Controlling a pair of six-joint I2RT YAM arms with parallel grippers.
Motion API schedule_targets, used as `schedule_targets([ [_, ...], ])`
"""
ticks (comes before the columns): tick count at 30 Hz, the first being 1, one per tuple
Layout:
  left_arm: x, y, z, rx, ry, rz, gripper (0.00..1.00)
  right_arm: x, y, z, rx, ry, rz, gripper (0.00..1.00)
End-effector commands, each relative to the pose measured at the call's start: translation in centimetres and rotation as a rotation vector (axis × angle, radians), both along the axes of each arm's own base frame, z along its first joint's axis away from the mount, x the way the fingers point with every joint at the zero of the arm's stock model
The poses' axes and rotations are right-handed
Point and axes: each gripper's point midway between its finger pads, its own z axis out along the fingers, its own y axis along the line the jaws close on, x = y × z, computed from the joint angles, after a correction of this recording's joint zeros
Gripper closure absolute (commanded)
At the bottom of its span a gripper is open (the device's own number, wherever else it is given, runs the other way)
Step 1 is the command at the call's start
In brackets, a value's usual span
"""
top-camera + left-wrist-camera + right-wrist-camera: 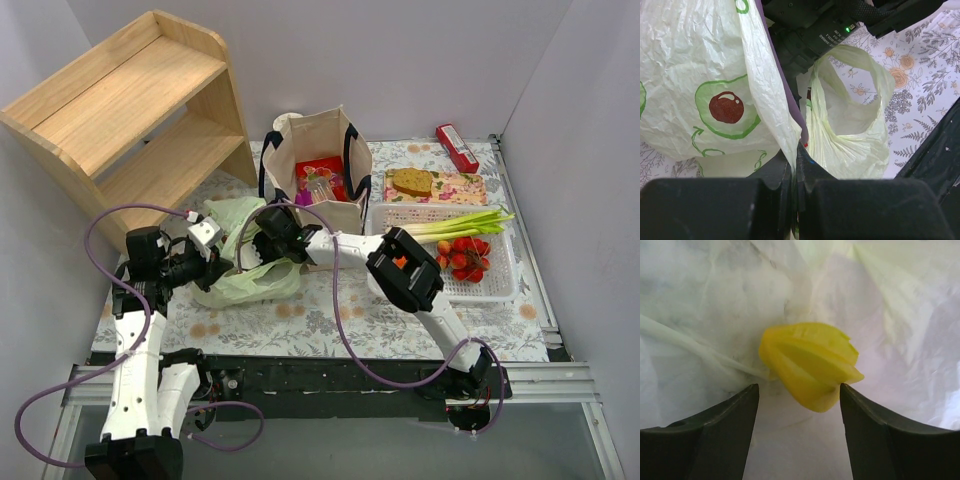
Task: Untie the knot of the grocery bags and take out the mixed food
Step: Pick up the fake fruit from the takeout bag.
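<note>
Count by kind: bags, food, the rest

Two bags: one pale green plastic bag [245, 275] and one canvas tote [318, 165]. Food: one yellow pepper [810, 365], one biscuit [412, 181], one bunch of green stalks [465, 222], and strawberries [463, 258] too clustered to count. One white basket [500, 285], one wooden shelf [130, 110], one red box [457, 147].

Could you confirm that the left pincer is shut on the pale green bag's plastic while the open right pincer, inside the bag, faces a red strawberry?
Not quite: the right wrist view shows the open right pincer facing a yellow pepper, not a red strawberry. The rest stands: the left pincer is shut on the pale green bag's plastic.
</note>
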Motion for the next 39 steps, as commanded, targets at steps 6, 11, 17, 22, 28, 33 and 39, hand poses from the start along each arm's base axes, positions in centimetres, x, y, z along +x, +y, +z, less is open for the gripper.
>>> schedule_targets([
  [6, 0.0, -0.6, 0.9, -0.025, -0.027, -0.040, 1.00, -2.4, 2.5, 0.6, 0.097, -0.075, 0.234, 0.25],
  [11, 0.6, -0.5, 1.3, -0.020, -0.023, -0.049, 1.00, -1.7, 3.8, -0.4, 0.083, -0.138, 0.280, 0.35],
  [17, 0.7, -0.3, 1.5, -0.002, -0.030, -0.040, 1.00, -2.8, 2.7, 1.5, 0.132, -0.128, 0.273, 0.67],
  [22, 0.4, 0.0, 1.4, 0.014, -0.037, -0.023, 1.00, -5.3, 0.6, 6.3, 0.235, -0.100, 0.261, 0.81],
  [28, 0.0, 0.7, 1.7, 0.074, -0.067, -0.011, 1.00, -10.9, -2.8, 6.5, 0.240, 0.160, 0.217, 0.91],
  [33, 0.0, 0.6, 4.1, 0.085, -0.139, -0.017, 1.00, -14.0, -3.0, 7.7, 0.287, 0.241, 0.194, 0.83],
  [39, -2.1, -0.7, 9.9, 0.098, -0.244, -0.133, 1.00, -13.6, -1.6, 11.1, 0.341, 0.225, 0.189, 0.78],
])
